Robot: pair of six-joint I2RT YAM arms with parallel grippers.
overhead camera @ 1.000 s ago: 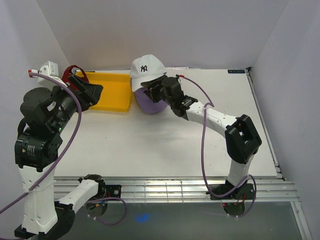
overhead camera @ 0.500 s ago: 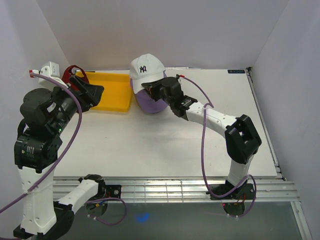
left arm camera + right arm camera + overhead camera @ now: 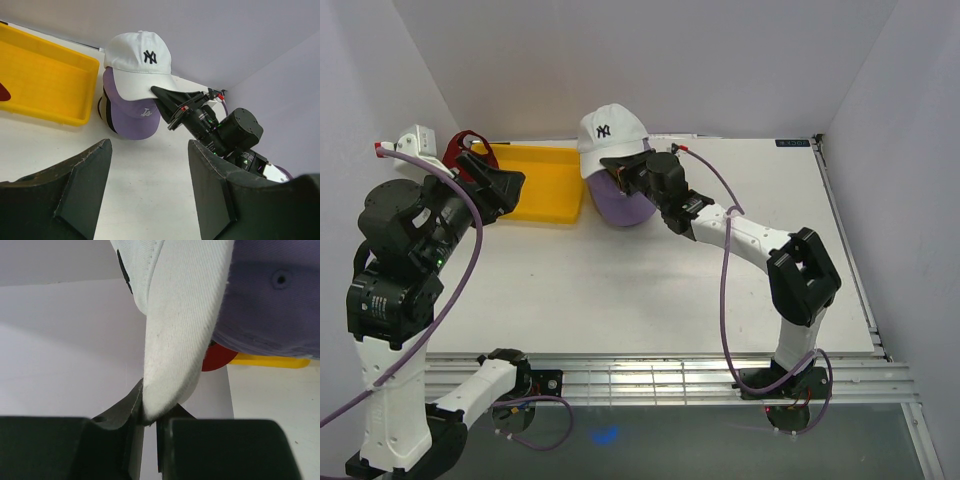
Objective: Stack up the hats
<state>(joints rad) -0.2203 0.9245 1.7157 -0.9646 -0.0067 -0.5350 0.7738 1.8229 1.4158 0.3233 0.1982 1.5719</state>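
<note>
Nearest, in front of the yellow tray (image 3: 45, 75), the left gripper (image 3: 149, 155) is hanging wide open, gripping nothing. Just right of the tray, the right gripper (image 3: 147, 412) is pinching the white cap (image 3: 137, 55) by its brim (image 3: 180, 330), atop the lavender cap (image 3: 132, 117). Being light, with a floppy crown, the cap is probably handling best by that stiffer brim. A red cap (image 3: 468, 145) is sitting at the tray's left end.

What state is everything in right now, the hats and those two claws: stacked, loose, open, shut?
white cap: top of the stack, brim pinched by the right claw
lavender cap: stacked directly under the white cap
red cap: off the stack, by the left end of the yellow tray, partly hidden
right claw: shut on the white cap's brim
left claw: open, holding nothing
</note>
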